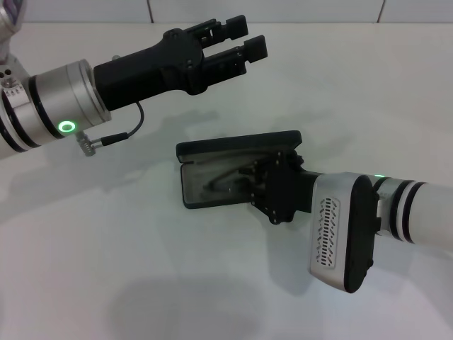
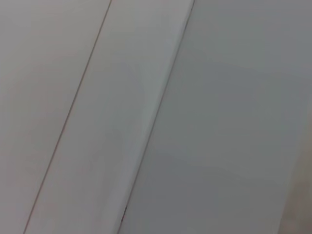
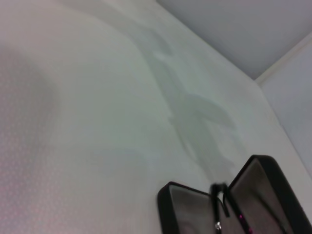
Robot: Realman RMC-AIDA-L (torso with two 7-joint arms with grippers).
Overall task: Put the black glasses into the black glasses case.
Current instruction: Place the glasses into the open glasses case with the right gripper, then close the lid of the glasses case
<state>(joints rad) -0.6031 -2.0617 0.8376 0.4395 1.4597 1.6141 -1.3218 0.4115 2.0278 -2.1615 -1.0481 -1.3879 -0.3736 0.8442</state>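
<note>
While left claw [image 1: 239, 39] hovers agape, right claw [image 1: 249, 185] seemingly inside black glasses case [image 1: 212, 150].

Head view looks down; right wrist close — both share the black glasses case [image 1: 237, 166]; left wrist perhaps faces wall.

A black glasses case [image 1: 237, 145] with grey lining lies open on a plain white table [image 1: 141, 283]. Thin black glasses [image 1: 226, 180] are held over it by the right gripper. Both grippers, left [image 1: 237, 39] and right [image 1: 258, 185], are black on silver-white arms with green lights.
</note>
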